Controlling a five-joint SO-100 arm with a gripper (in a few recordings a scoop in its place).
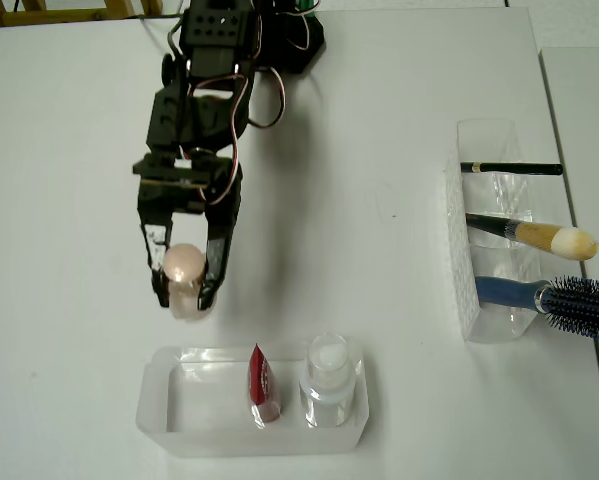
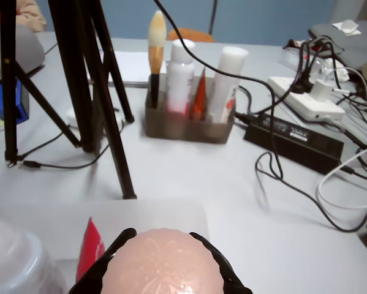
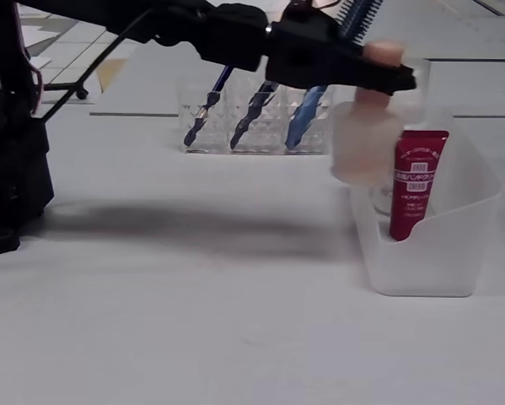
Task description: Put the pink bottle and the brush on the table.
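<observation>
On table point(image 1: 399, 240): one pink bottle point(image 1: 184, 272), brushes

From above, we look straight down on the white table point(image 1: 379, 280), with the arm's base at the top. The wrist camera looks along the gripper point(image 2: 162, 245), very close. The fixed camera stands low at table level, looking sideways. All three views share the clear tray point(image 1: 159, 405) point(image 3: 454, 245) point(image 2: 42, 220).

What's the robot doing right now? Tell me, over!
Fingers shut on pink bottle, held above table. Brushes in clear holder. Nothing below bottle.
</observation>
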